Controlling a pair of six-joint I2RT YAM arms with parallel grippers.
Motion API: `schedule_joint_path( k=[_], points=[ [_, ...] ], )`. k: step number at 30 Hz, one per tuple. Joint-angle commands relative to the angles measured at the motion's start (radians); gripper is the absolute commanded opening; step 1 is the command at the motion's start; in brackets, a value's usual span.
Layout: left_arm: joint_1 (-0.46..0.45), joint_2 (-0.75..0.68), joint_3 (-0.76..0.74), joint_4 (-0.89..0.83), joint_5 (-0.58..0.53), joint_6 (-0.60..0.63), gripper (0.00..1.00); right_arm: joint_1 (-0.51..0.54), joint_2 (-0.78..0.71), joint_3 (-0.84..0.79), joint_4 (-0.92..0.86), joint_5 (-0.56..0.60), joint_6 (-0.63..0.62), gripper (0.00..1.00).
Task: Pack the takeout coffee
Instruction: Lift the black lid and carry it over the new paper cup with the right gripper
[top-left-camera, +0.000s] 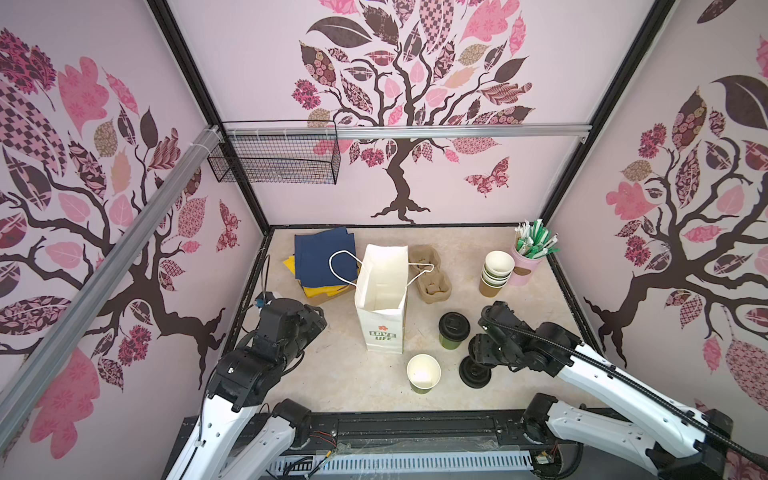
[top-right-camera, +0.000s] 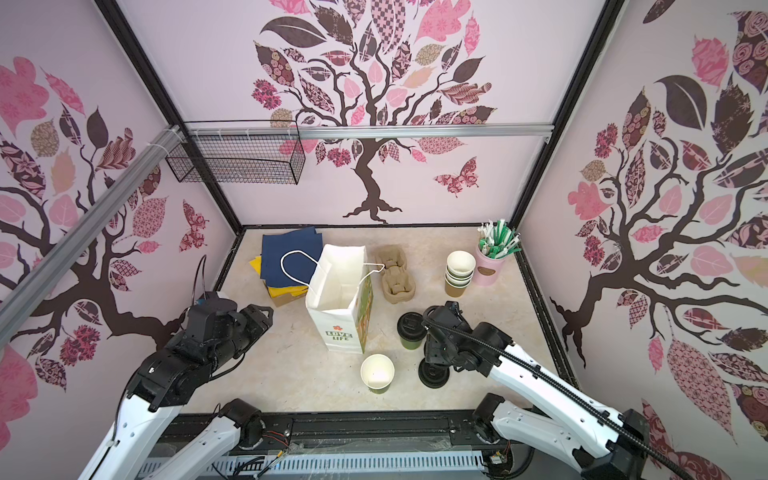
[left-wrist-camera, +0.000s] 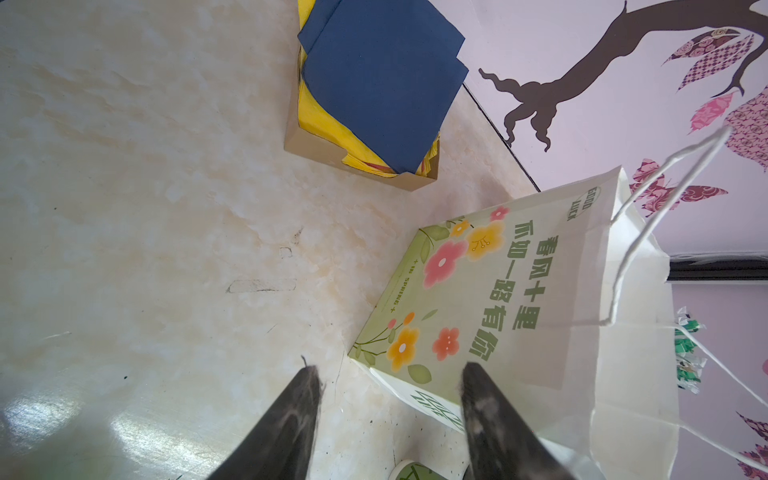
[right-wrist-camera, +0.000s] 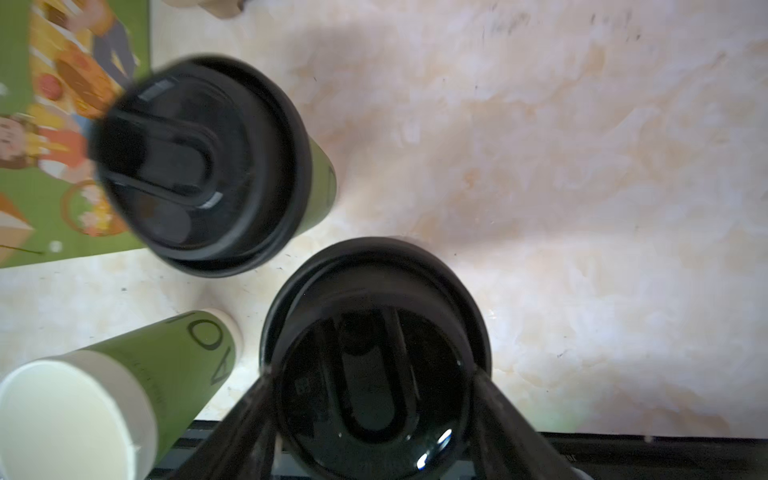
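One takeout coffee, an olive-green cup with a black sip lid, stands right of the upright white paper bag. In front of the bag a lidless green cup stands open. My right gripper hangs over a stack of loose black lids, its fingers pressed against both sides of the top lid. My left gripper is open and empty, high over the table left of the bag.
A box of blue and yellow napkins lies behind the bag on the left, a pulp cup carrier on the right. Nested lidless cups and a pink holder of wrapped sticks stand back right. A wire basket hangs on the wall.
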Motion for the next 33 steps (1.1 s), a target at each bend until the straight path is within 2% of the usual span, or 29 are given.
schedule_joint_path(
  k=[1, 6, 10, 12, 15, 20, 27, 33],
  points=[
    [0.003, -0.008, -0.027, 0.016, -0.007, 0.021, 0.58, -0.008, 0.000, 0.111, -0.111, 0.085, -0.021, 0.68],
    [0.003, 0.002, -0.030, 0.032, 0.004, 0.052, 0.59, -0.008, 0.014, 0.222, -0.052, 0.063, -0.205, 0.68],
    [0.003, 0.020, -0.029, 0.037, 0.021, 0.071, 0.59, -0.008, 0.019, 0.257, -0.007, 0.063, -0.432, 0.70],
    [0.003, 0.021, -0.028, 0.042, 0.022, 0.077, 0.59, -0.007, 0.016, 0.265, 0.035, 0.028, -0.562, 0.72],
    [0.003, 0.013, -0.033, 0.048, 0.020, 0.080, 0.59, -0.007, 0.007, 0.247, 0.087, -0.041, -0.680, 0.72],
    [0.003, -0.012, -0.086, 0.079, 0.031, 0.093, 0.59, 0.006, -0.024, 0.165, 0.163, -0.225, -0.722, 0.67],
    [0.003, -0.052, -0.151, 0.089, 0.025, 0.068, 0.59, 0.176, -0.063, 0.067, 0.263, -0.273, -0.825, 0.67],
    [0.003, -0.055, -0.150, 0.074, 0.006, 0.074, 0.59, 0.206, 0.042, 0.058, 0.277, -0.373, -0.877, 0.66]
  ],
)
